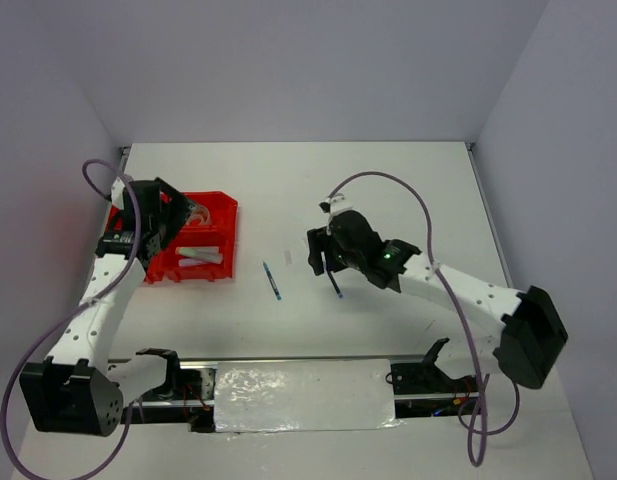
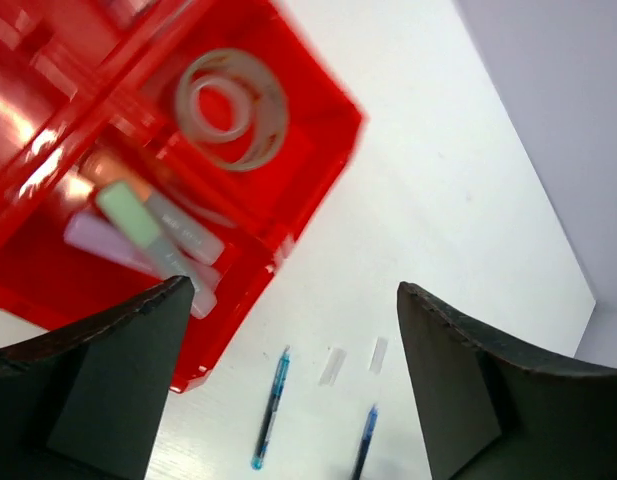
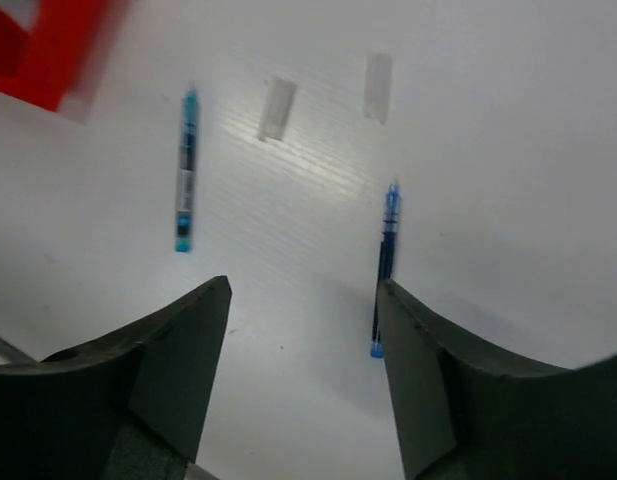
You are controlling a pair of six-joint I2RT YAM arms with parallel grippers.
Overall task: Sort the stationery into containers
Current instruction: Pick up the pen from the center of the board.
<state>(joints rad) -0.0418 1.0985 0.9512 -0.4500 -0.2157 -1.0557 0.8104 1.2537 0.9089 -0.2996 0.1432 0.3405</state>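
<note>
A white desk [image 1: 388,200] carries a red tray [image 1: 193,276] at its left side, with the left fingers [image 2: 108,380] spread wide and empty above it. In the tray, a tape roll [image 2: 268,110] lies in one compartment, and green and purple markers [image 2: 138,215] share the one beside it. At mid-desk the right fingers [image 3: 158,370] hang apart, gripping nothing, over a dark blue pen [image 3: 385,250] that lies close to one finger rather than centred between them. A lighter blue pen [image 3: 185,170] rests nearer the tray. Just beyond it are two small white pieces [image 3: 276,108], possibly erasers, though too blurred to say. The likely hazard: closing off-centre on so thin a pen, lying flat, could flick or roll it away instead of trapping it.
</note>
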